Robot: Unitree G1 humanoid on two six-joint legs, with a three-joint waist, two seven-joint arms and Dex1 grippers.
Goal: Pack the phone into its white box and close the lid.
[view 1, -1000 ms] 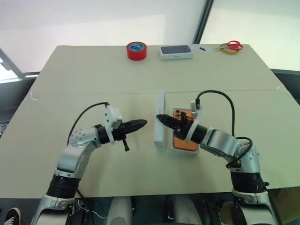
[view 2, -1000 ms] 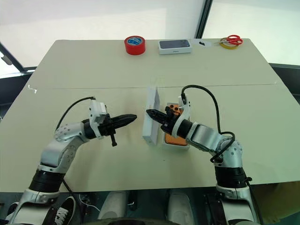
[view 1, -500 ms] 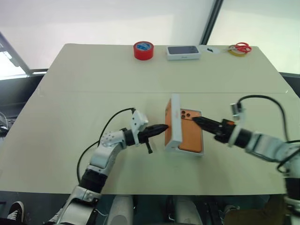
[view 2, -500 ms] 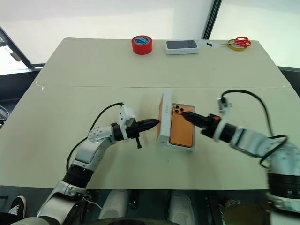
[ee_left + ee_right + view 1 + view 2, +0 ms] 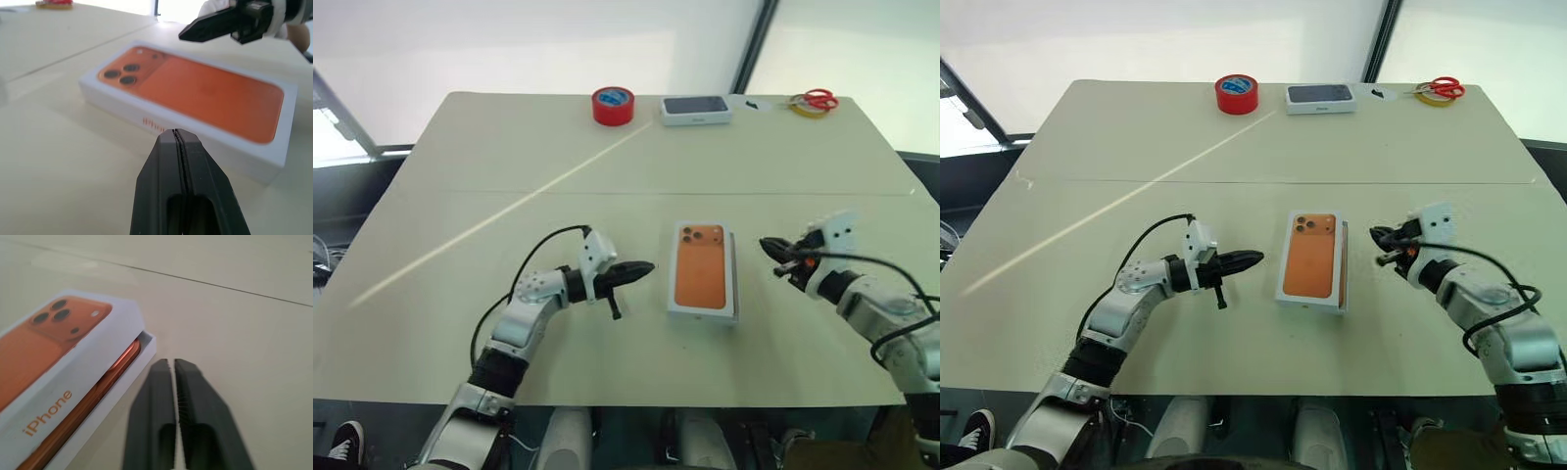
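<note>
The lid (image 5: pixel 703 269), white with an orange phone picture on top, lies flat over the white box in the middle of the table. In the right wrist view the lid (image 5: pixel 58 347) sits raised on that side. The phone's orange edge (image 5: pixel 105 382) and the white box's wall (image 5: pixel 122 387) show beneath it. My left gripper (image 5: pixel 649 266) is shut and empty. It points at the lid's left side from a short gap away. To the right of the box, and apart from it, my right gripper (image 5: pixel 766 245) is shut on nothing.
Along the table's far edge stand a red tape roll (image 5: pixel 613 105) and a dark-topped white box (image 5: pixel 696 109). Red scissors (image 5: pixel 818 98) lie there too, on a yellow tape ring. The table's front edge runs well below the packed box.
The lid stood on edge along the box's left side and now lies down over the box and phone. My right gripper drew back to the right, rolled and shut.
</note>
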